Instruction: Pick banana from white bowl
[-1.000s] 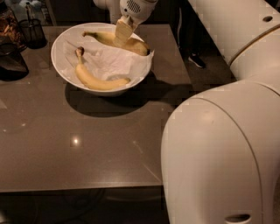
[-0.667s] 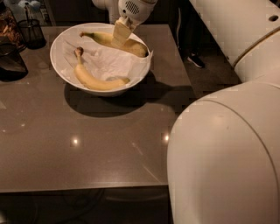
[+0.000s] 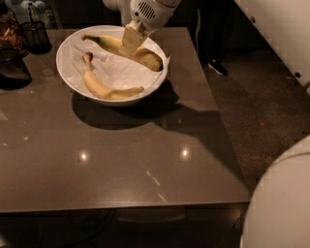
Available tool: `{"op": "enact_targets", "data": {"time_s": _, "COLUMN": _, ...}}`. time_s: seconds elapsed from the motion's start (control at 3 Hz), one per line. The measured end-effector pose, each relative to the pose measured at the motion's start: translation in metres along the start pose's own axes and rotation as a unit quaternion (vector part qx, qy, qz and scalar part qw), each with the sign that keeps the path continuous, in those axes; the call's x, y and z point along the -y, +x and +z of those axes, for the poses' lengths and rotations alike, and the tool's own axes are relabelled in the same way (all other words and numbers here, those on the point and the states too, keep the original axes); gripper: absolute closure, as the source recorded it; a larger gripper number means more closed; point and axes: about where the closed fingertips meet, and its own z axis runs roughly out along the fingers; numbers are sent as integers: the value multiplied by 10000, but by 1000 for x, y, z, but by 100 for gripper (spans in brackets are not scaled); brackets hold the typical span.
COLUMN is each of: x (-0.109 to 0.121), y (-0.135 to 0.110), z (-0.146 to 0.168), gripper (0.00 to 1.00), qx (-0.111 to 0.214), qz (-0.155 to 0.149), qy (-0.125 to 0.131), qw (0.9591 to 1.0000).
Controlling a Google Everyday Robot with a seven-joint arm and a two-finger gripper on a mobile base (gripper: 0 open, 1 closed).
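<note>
Gripper (image 3: 131, 41): positioned over the far half of the white bowl (image 3: 59, 63), covering the middle of the banana (image 3: 148, 57).
Gripper state: cannot be determined from this view; the tool end appears as a single tan block that covers the middle of the fruit.
Arm (image 3: 147, 8): white housing with a vented face, entering from the top edge directly above the bowl.
Banana: lies inside the white bowl along its far side, on the paper lining (image 3: 121, 72). The greenish stem end points left and the plump deep-yellow end rests near the right rim.
Contact: the gripper probably touches the banana, but the contact line is hidden by the tool itself.
Second banana (image 3: 104, 88): paler and more curved, in the near half of the bowl, brown stem tip pointing away from the camera. It lies apart from the gripper.
White bowl: stands on the far left part of the grey table (image 3: 121, 160).
Mesh cup (image 3: 36, 36): dark, on the table to the left of the bowl.
Robot body (image 3: 283, 203): white curved shell, lower right corner.
</note>
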Motion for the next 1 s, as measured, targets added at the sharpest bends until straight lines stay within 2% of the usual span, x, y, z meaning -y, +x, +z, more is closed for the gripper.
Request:
{"op": "enact_targets", "data": {"time_s": 0.33, "x": -25, "y": 7, "z": -10, "gripper": 100, "qx": 29, "qz": 204, "qy": 26, "qw": 9998}}
{"op": "enact_targets", "data": {"time_s": 0.67, "x": -76, "y": 18, "z": -23, "gripper": 100, "qx": -37, "qz": 614, "qy": -49, "qw": 9981}}
{"op": "enact_targets", "data": {"time_s": 1.0, "x": -77, "y": 19, "z": -23, "gripper": 100, "qx": -45, "qz": 625, "qy": -51, "qw": 9980}}
